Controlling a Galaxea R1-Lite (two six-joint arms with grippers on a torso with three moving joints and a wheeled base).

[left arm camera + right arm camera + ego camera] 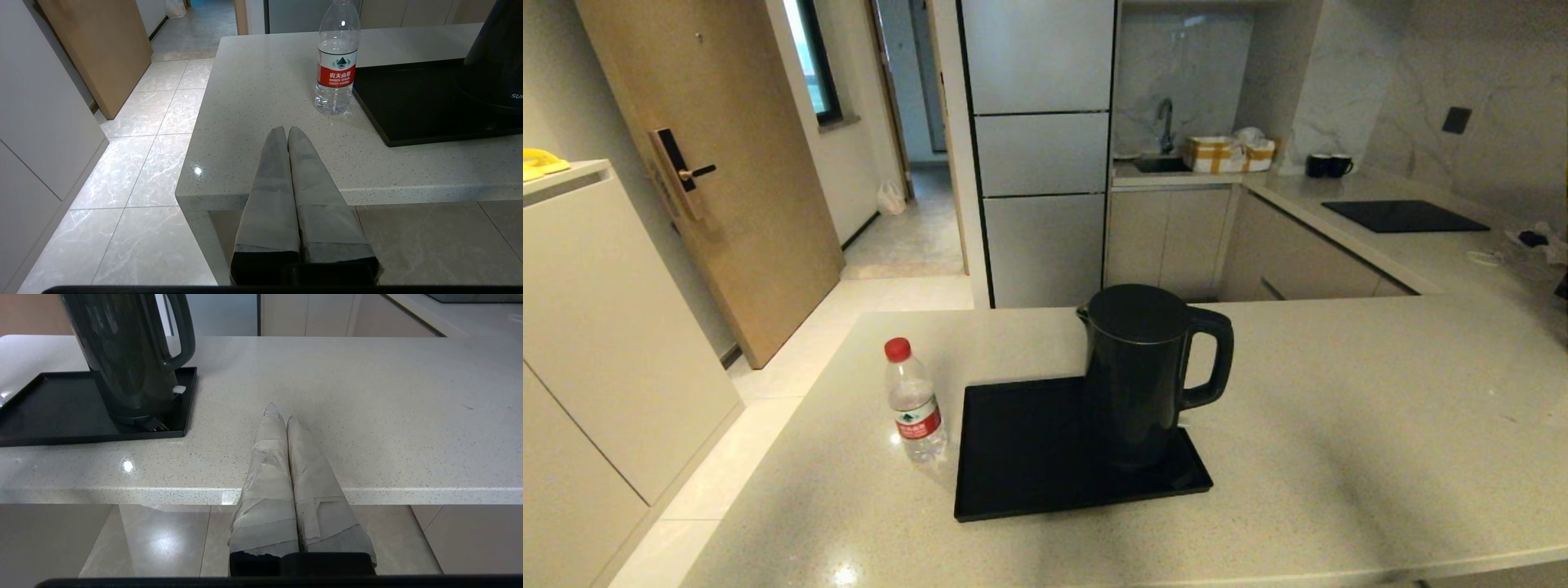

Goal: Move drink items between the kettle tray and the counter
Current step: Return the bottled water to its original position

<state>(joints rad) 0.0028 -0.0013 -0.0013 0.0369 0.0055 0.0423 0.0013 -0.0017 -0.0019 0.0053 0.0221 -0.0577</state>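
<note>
The dark glossy kettle [1139,376] stands upright on the right part of the black kettle tray [1021,457], its loop handle turned right. The clear water bottle [915,404] with red cap and red label stands on the beige counter [1339,441], just left of the tray. Neither arm shows in the head view. My left gripper [287,130] is shut and empty over the counter's near left corner, short of the bottle [337,65]. My right gripper [282,412] is shut and empty by the counter's front edge, right of the tray [49,412] and kettle [126,355].
Behind the counter a far worktop carries a black cooktop [1405,216], two black mugs [1327,166] and a sink with boxes [1229,153]. Tiled floor [135,163] drops off to the counter's left and front. A white cabinet [596,327] stands at left.
</note>
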